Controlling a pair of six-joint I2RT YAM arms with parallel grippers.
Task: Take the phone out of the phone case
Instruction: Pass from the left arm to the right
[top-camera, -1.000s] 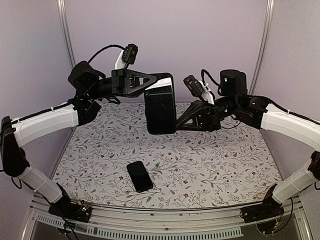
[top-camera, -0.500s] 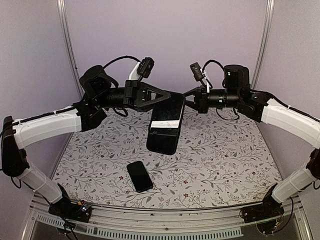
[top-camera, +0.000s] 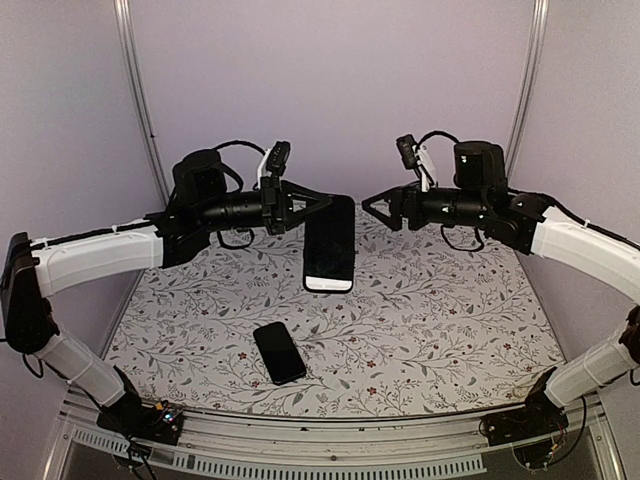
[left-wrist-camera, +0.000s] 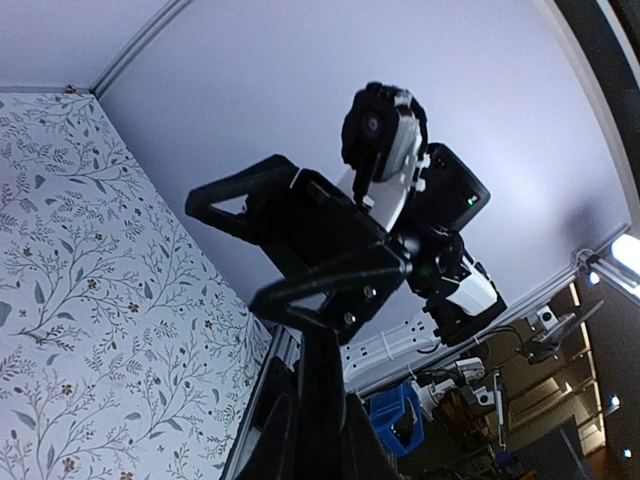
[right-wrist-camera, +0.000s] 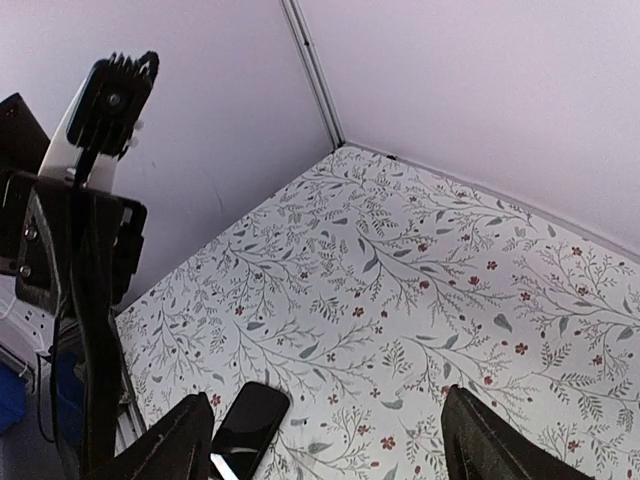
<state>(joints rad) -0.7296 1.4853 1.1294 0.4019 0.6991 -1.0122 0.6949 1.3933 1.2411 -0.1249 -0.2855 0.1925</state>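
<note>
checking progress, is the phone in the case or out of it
Out. The phone lies bare on the table, while the left gripper holds the phone case in the air.

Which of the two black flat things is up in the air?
The bigger one, the phone case, pinched at its top by the left gripper and hanging above the table. The smaller phone lies flat on it.

On table (top-camera: 450, 320), front centre: phone (top-camera: 279, 352). Behind, aloft: phone case (top-camera: 329, 243) at left fingers (top-camera: 305, 203); right fingers (top-camera: 383, 194) apart, to right.
</note>
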